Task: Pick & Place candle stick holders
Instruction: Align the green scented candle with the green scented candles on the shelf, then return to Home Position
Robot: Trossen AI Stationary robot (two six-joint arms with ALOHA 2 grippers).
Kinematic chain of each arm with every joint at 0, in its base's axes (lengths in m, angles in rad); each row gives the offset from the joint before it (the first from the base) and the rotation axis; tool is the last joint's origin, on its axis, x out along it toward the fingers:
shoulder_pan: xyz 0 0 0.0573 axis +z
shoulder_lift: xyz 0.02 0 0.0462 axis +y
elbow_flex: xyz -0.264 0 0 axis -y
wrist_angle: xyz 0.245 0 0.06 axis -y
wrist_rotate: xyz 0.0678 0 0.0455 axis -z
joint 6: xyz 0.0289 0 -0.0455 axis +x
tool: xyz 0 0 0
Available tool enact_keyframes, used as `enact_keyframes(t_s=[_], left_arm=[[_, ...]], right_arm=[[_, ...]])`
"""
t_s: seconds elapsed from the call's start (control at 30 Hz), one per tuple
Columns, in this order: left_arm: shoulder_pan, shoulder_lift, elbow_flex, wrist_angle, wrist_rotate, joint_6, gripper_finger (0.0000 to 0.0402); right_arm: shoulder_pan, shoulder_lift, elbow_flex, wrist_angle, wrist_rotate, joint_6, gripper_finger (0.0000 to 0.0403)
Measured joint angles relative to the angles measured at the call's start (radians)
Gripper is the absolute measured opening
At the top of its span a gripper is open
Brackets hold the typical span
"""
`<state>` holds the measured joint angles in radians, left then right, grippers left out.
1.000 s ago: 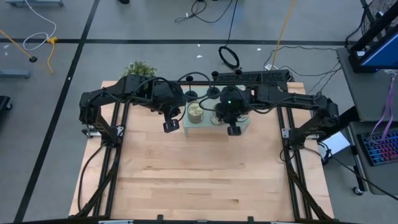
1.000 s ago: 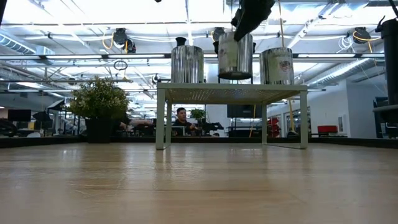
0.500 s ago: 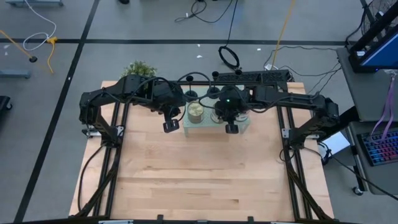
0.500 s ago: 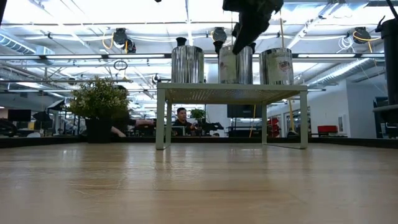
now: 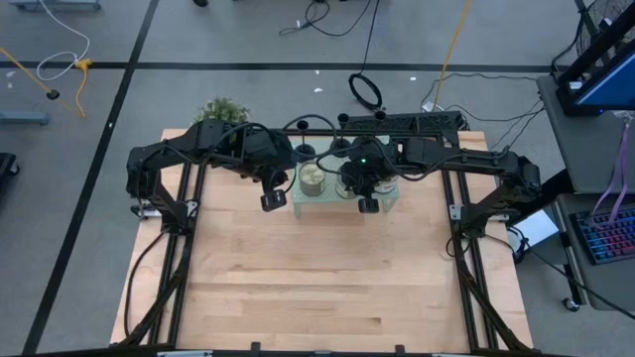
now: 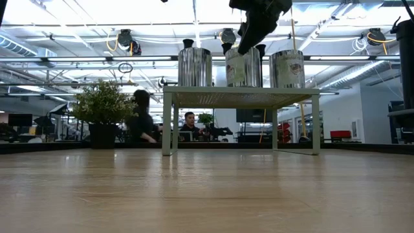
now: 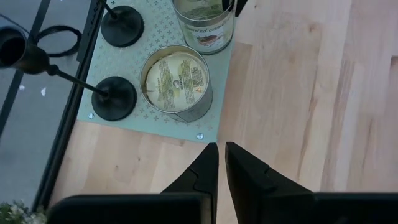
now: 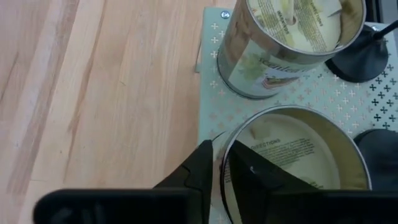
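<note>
Three greenish-gold tins stand on the pale green perforated rack (image 6: 240, 96) at the table's far middle. My right gripper (image 6: 249, 40) comes down from above and is opening on the middle tin (image 6: 244, 66). Black candle stick holders stand on their disc bases on the rack behind the tins: two discs (image 7: 122, 26) (image 7: 114, 98) show in the left wrist view, and three stem tops (image 6: 188, 43) (image 6: 226, 47) (image 6: 261, 48) in the low view. My left gripper (image 5: 270, 201) is shut and empty, above the bare table just off the rack's near left corner (image 7: 199, 135). My right gripper is letting go of the middle tin at its near rim (image 8: 221, 149), with one finger (image 8: 200, 163) outside the wall and the other (image 8: 244, 171) inside the tin. The fingers come from above, pointing down. The tin stands upright with its bottom on the rack.
The left tin (image 5: 312, 177) and the right tin (image 6: 288, 68) flank the middle one closely. A potted plant (image 5: 220, 109) stands at the far left corner. Bare wood table (image 5: 317, 288) lies on the near side. A person (image 6: 141, 123) passes in the room behind.
My right gripper has gone down with the middle tin, which hung above the rack a second ago and now stands on it between the other two tins. The gripper has begun to open on the rim.
</note>
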<state>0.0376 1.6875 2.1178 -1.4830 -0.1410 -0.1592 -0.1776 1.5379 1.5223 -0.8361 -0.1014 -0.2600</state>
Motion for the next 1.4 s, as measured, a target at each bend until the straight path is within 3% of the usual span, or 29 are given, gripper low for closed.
enact_keyframes(t_s=[0.27, 0.6, 0.77, 0.87, 1.07, 1.23, 1.4], left_arm=[[-0.004, 0.0, 0.0, 0.0, -0.012, -0.027, 0.0037], [-0.057, -0.143, 0.001, 0.043, -0.2, -0.086, 0.0037], [-0.146, -0.262, 0.001, 0.046, -0.321, -0.114, 0.0037], [-0.222, -0.335, -0.039, 0.07, -0.395, -0.112, 0.0037], [-0.386, -0.515, -0.287, 0.178, -0.449, -0.114, 0.0037], [-0.49, -0.694, -0.637, 0.407, -0.539, -0.08, 0.0037], [-0.552, -0.832, -0.994, 0.673, -0.538, 0.048, 0.0037]], right_arm=[[0.004, -0.034, 0.0, 0.037, -0.001, -0.051, 0.0068], [0.057, -0.229, 0.0, 0.044, -0.003, 0.007, 0.0048], [0.104, -0.343, -0.001, 0.025, -0.005, 0.191, 0.0026], [0.142, -0.422, -0.054, 0.03, -0.004, 0.214, 0.0009], [0.197, -0.631, -0.314, 0.214, -0.005, 0.222, 0.0007], [0.2, -0.817, -0.54, 0.371, -0.004, 0.253, 0.001], [0.2, -0.962, -0.699, 0.425, -0.005, 0.283, 0.0002]])
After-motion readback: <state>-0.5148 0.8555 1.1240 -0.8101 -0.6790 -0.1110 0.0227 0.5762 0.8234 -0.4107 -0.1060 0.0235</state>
